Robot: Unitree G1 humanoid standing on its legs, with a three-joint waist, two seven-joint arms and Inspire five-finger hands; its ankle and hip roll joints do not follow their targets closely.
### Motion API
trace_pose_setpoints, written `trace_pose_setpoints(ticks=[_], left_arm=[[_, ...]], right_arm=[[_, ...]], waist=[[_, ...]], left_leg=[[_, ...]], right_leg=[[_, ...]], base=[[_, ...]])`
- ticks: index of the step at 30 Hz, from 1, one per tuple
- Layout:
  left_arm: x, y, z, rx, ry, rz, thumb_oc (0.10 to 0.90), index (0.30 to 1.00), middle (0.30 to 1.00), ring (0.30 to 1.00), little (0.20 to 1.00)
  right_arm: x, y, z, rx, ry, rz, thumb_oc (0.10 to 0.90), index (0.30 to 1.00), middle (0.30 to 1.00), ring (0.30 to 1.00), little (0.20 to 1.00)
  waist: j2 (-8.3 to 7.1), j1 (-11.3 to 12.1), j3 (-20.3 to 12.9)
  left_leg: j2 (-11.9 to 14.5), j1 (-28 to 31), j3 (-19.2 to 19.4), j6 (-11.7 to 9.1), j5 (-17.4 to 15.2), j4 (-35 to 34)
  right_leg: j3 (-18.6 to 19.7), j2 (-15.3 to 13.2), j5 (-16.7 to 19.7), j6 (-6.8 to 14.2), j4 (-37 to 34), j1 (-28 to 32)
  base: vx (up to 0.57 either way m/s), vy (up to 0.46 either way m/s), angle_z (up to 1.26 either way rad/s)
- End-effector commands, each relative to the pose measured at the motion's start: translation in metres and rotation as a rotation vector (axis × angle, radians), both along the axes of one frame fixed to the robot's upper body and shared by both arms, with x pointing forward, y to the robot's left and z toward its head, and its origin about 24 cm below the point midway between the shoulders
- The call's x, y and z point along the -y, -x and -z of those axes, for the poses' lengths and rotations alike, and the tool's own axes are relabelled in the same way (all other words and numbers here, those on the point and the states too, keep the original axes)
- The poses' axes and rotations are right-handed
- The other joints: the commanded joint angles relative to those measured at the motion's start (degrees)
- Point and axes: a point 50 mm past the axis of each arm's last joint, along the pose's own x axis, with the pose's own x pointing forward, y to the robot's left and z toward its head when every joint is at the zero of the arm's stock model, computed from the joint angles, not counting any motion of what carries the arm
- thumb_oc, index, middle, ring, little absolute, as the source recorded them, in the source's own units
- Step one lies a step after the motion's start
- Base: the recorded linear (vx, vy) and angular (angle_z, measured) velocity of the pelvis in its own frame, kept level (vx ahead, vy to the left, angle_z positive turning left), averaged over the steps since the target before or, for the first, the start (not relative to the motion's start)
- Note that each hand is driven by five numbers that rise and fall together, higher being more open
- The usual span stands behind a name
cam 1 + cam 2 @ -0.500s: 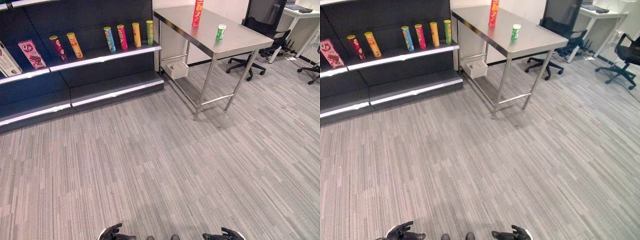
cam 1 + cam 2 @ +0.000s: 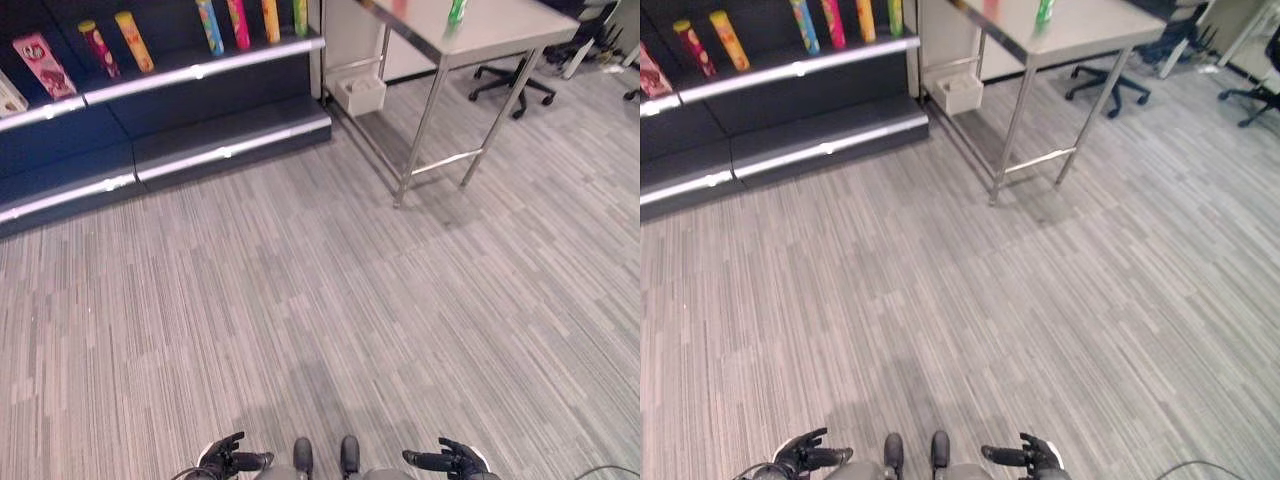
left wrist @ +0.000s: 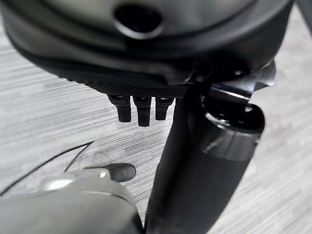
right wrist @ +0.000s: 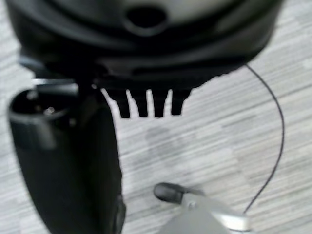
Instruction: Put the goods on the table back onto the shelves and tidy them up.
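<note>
While the robot stands far back on the grey carpet [image 2: 330, 300], the whole job sits up ahead. The table [image 2: 500, 35] is forward and to the right, and the green can [image 2: 457, 10] stands upright on it, long axis vertical, its top cut by the picture's edge. A reddish item [image 2: 400, 5] shows just beside it on the same top, too cropped to name. The shelves [image 2: 200, 70] are forward and to the left, already lined with upright tubes [image 2: 210, 25] and a pink box [image 2: 42, 62]. A white box [image 2: 362, 95] rests on the floor by the table's legs, and an office chair [image 2: 510, 85] stands beyond it.

Now the hands. The left hand [image 2: 225, 462] and right hand [image 2: 452, 461] hang low at the bottom of the head views, one to each side, well apart from the table. In the left wrist view the fingers [image 3: 143, 109] point out straight and relaxed over bare carpet, nothing in them. It's the same story in the right wrist view, where the fingers [image 4: 159, 105] are loose and empty.

By my reckoning the right hand is the nearer one, since the can lies on its side of the room. No reach is possible from here, though, so a walk forward and to the right comes first, then a side-on grip round the standing can.
</note>
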Motion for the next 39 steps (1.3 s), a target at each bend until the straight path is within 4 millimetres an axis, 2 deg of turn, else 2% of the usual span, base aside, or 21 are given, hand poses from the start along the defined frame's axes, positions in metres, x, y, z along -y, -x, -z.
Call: trace_pose_setpoints(ticks=[1,3,7,8,10,12,15,16,17,20,21,22,23,24,25,28,30,32,34,36,39], left_arm=[[-0.003,-0.001,-0.002,0.016,-0.012,0.016,0.800,0.900,0.900,0.900,0.900],[-0.005,-0.003,-0.003,0.026,-0.011,-0.017,0.800,0.900,0.900,0.900,0.900],[-0.005,-0.006,-0.003,0.029,-0.015,-0.007,0.800,0.900,0.900,0.900,0.900],[-0.004,-0.004,-0.002,0.021,-0.015,0.006,0.800,0.900,0.900,0.900,0.900],[-0.002,0.000,0.000,0.002,-0.013,0.036,0.800,0.900,0.900,0.900,0.900],[-0.002,0.003,0.001,-0.013,-0.022,0.046,0.800,0.900,0.900,0.900,0.900],[-0.005,0.013,0.004,-0.046,-0.027,0.040,0.800,0.900,0.900,0.900,0.900],[-0.008,0.023,0.006,-0.071,-0.031,0.029,0.800,0.900,0.900,0.900,0.900],[-0.008,0.023,0.006,-0.071,-0.031,0.029,0.800,0.900,0.900,0.900,0.900],[-0.015,0.033,0.007,-0.094,-0.043,-0.009,0.800,0.900,0.900,0.900,0.900],[-0.018,0.037,0.007,-0.106,-0.047,-0.020,0.800,0.900,0.900,0.900,0.900],[-0.022,0.034,0.005,-0.093,-0.055,-0.036,0.800,0.900,0.900,0.900,0.900],[-0.022,0.034,0.005,-0.093,-0.055,-0.035,0.800,0.900,0.900,0.900,0.900],[-0.025,0.026,0.002,-0.066,-0.067,-0.037,0.800,0.900,0.900,0.900,0.900],[-0.027,0.020,-0.001,-0.043,-0.072,-0.038,0.800,0.900,0.900,0.900,0.900],[-0.029,0.005,-0.006,0.005,-0.090,-0.014,0.800,0.900,0.900,0.900,0.900],[-0.027,-0.010,-0.011,0.054,-0.096,0.009,0.800,0.900,0.900,0.900,0.900],[-0.024,-0.022,-0.016,0.085,-0.101,0.046,0.800,0.900,0.900,0.900,0.900],[-0.023,-0.028,-0.018,0.104,-0.106,0.063,0.800,0.900,0.900,0.900,0.900],[-0.018,-0.049,-0.026,0.161,-0.121,0.105,0.800,0.900,0.900,0.900,0.900],[-0.013,-0.063,-0.033,0.209,-0.128,0.136,0.800,0.900,0.900,0.900,0.900]], right_arm=[[0.026,-0.005,-0.012,0.059,0.073,-0.004,0.800,0.900,0.900,0.900,0.900],[0.026,-0.008,-0.013,0.056,0.080,-0.014,0.800,0.900,0.900,0.900,0.900],[0.026,-0.016,-0.016,0.076,0.082,-0.015,0.800,0.900,0.900,0.900,0.900],[0.027,-0.019,-0.017,0.088,0.084,-0.015,0.800,0.900,0.900,0.900,0.900],[0.028,-0.026,-0.021,0.115,0.094,-0.021,0.800,0.900,0.900,0.900,0.900],[0.030,-0.028,-0.022,0.117,0.106,-0.018,0.800,0.900,0.900,0.900,0.900],[0.027,-0.025,-0.020,0.109,0.096,-0.027,0.800,0.900,0.900,0.900,0.900],[0.023,-0.019,-0.017,0.091,0.086,-0.044,0.800,0.900,0.900,0.900,0.900],[0.023,-0.019,-0.017,0.091,0.086,-0.044,0.800,0.900,0.900,0.900,0.900],[0.019,-0.013,-0.013,0.068,0.064,-0.051,0.800,0.900,0.900,0.900,0.900],[0.017,-0.010,-0.011,0.060,0.052,-0.047,0.800,0.900,0.900,0.900,0.900],[0.019,-0.009,-0.011,0.059,0.052,-0.037,0.800,0.900,0.900,0.900,0.900],[0.019,-0.009,-0.011,0.059,0.052,-0.037,0.800,0.900,0.900,0.900,0.900],[0.022,-0.014,-0.014,0.078,0.052,-0.021,0.800,0.900,0.900,0.900,0.900],[0.023,-0.017,-0.016,0.091,0.058,-0.014,0.800,0.900,0.900,0.900,0.900],[0.019,-0.020,-0.016,0.103,0.056,-0.007,0.800,0.900,0.900,0.900,0.900],[0.019,-0.021,-0.016,0.108,0.056,0.004,0.800,0.900,0.900,0.900,0.900],[0.020,-0.022,-0.017,0.104,0.060,0.004,0.800,0.900,0.900,0.900,0.900],[0.021,-0.023,-0.017,0.105,0.063,0.004,0.800,0.900,0.900,0.900,0.900],[0.022,-0.022,-0.016,0.093,0.072,0.002,0.800,0.900,0.900,0.900,0.900],[0.023,-0.016,-0.014,0.070,0.080,-0.005,0.800,0.900,0.900,0.900,0.900]], waist=[[-0.84,0.25,-0.77],[-1.20,0.50,-0.32],[-1.57,1.45,-1.12],[-1.50,1.89,-1.61],[0.15,3.56,-2.88],[0.18,4.72,-3.18],[0.50,4.97,-4.87],[0.96,5.04,-6.53],[0.88,5.04,-6.49],[-0.55,5.68,-8.53],[-1.10,5.92,-8.97],[-1.24,5.81,-8.22],[-1.08,5.93,-8.35],[-0.61,5.25,-6.78],[-0.13,4.74,-5.58],[2.54,3.53,-4.23],[3.13,2.00,-3.34],[3.28,0.63,-2.95],[3.07,-0.36,-2.33],[1.59,-2.80,-1.85],[0.90,-4.46,-1.86]], left_leg=[[5.17,-4.68,-2.92,-1.85,0.80,12.74],[5.11,-7.38,-3.16,-1.19,2.62,17.00],[3.76,-10.00,-1.80,-0.31,1.08,11.14],[3.68,-10.30,-1.30,-0.36,1.86,7.37],[4.48,-13.10,0.25,-1.46,8.36,-7.46],[4.44,-15.73,1.54,-2.18,10.50,-13.63],[4.55,-14.57,2.30,-2.14,10.94,-15.16],[4.24,-12.72,1.41,-1.92,13.95,-15.16],[4.16,-12.63,1.45,-1.92,13.92,-15.16],[2.65,-10.64,1.68,-0.49,12.70,-14.30],[1.74,-9.63,2.05,0.46,11.56,-13.83],[0.41,-7.59,2.01,2.00,9.51,-13.04],[0.62,-7.79,2.05,1.97,9.50,-12.95],[-0.46,-6.05,1.95,3.67,7.31,-11.77],[-0.85,-4.64,1.83,4.76,6.25,-11.39],[0.40,0.69,2.30,5.48,4.17,-13.53],[0.44,3.44,1.92,4.98,2.62,-14.34],[0.64,5.19,2.06,4.32,1.43,-14.79],[0.42,6.97,1.60,3.91,0.30,-15.05],[-0.77,11.88,0.52,2.87,-3.50,-15.16],[-0.63,15.59,-0.90,1.94,-6.18,-15.16]], right_leg=[[0.66,-2.60,-5.70,6.29,4.87,0.68],[0.26,-2.32,-6.53,5.48,5.16,1.58],[0.21,-2.36,-7.77,5.98,4.39,3.10],[0.42,-2.15,-8.03,6.36,3.63,3.89],[1.41,-0.48,-9.59,7.05,1.33,7.05],[2.85,-0.59,-10.99,7.52,0.21,10.06],[4.59,-0.85,-11.91,8.00,0.21,11.42],[5.58,-1.81,-12.88,8.43,0.47,12.52],[5.57,-1.90,-12.94,8.45,0.46,12.61],[7.01,-5.52,-12.86,10.88,3.76,12.68],[7.65,-7.09,-10.89,12.10,7.31,11.73],[8.67,-8.59,-6.57,13.59,17.04,7.68],[8.80,-8.41,-6.40,13.56,16.99,7.48],[9.55,-9.03,2.03,13.90,28.79,1.66],[9.11,-9.55,6.37,13.70,34.44,-0.85],[3.17,-11.99,5.00,12.20,41.55,-8.91],[-2.31,-13.04,-0.22,11.19,36.21,-11.96],[-5.26,-11.88,-1.59,11.60,28.19,-13.96],[-6.40,-10.75,-0.82,12.24,22.25,-14.66],[-7.25,-8.46,4.40,14.94,7.02,-16.85],[-7.01,-7.27,6.75,16.30,0.79,-19.08]], base=[[0.01,-0.087,0.07],[0.10,-0.110,0.05],[0.19,-0.028,0.13],[0.23,0.035,0.08],[0.49,0.076,0.06],[0.48,0.087,0.02],[0.39,0.134,-0.40],[0.30,0.139,-0.90],[0.59,0.295,-0.93],[0.37,0.186,-0.81],[0.49,0.284,-0.73],[0.32,0.204,-0.35],[0.25,0.240,-0.25],[0.14,0.200,-0.08],[0.19,0.270,-0.08],[0.22,0.210,0.11],[0.31,0.049,-0.10],[0.29,-0.036,0.11],[0.28,-0.073,0.10],[0.50,-0.127,0.16],[0.40,-0.128,0.13]])
